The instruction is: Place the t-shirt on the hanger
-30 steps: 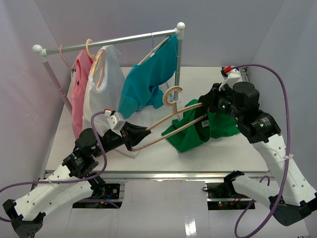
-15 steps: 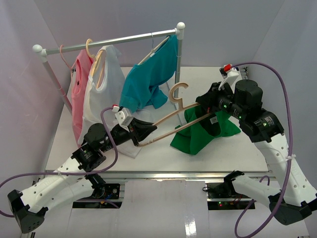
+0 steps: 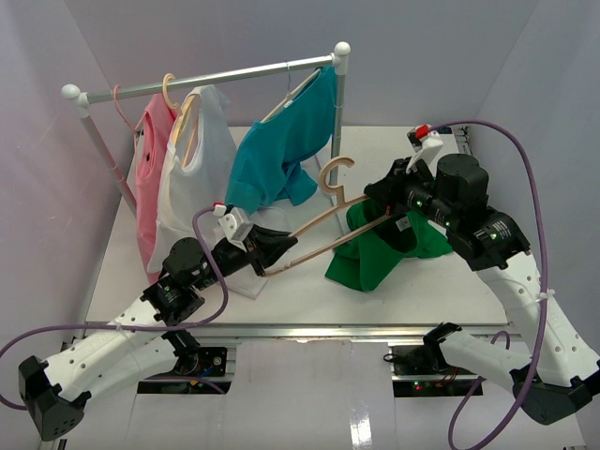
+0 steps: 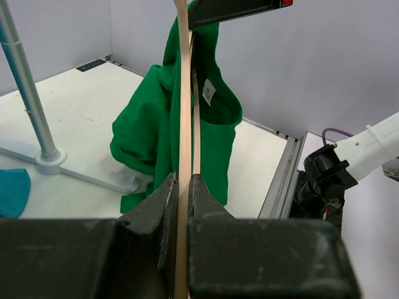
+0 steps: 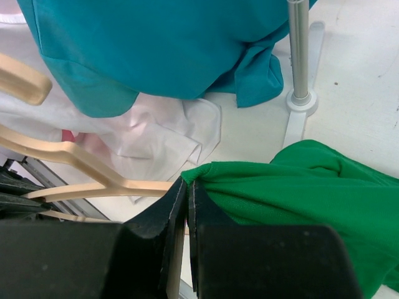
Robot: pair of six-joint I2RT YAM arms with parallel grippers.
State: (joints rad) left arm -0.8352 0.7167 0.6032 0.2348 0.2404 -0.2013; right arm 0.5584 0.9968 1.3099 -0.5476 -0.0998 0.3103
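Green t-shirt (image 3: 375, 258), pinched by the right fingers (image 5: 163, 218) over the right of the table (image 3: 441, 281), hangs at the end of the hanger (image 4: 182, 156) clamped by the left fingers (image 4: 146, 215), apparently for threading.

— What encloses the space?
— Pale lavender walls (image 3: 234, 37) at the back and both sides, evenly lit.
— And furniture?
— A white table (image 3: 380, 155) with an aluminium rail (image 3: 309, 328) along its near edge. A silver clothes rack (image 3: 339, 103) with white knobs stands on it.
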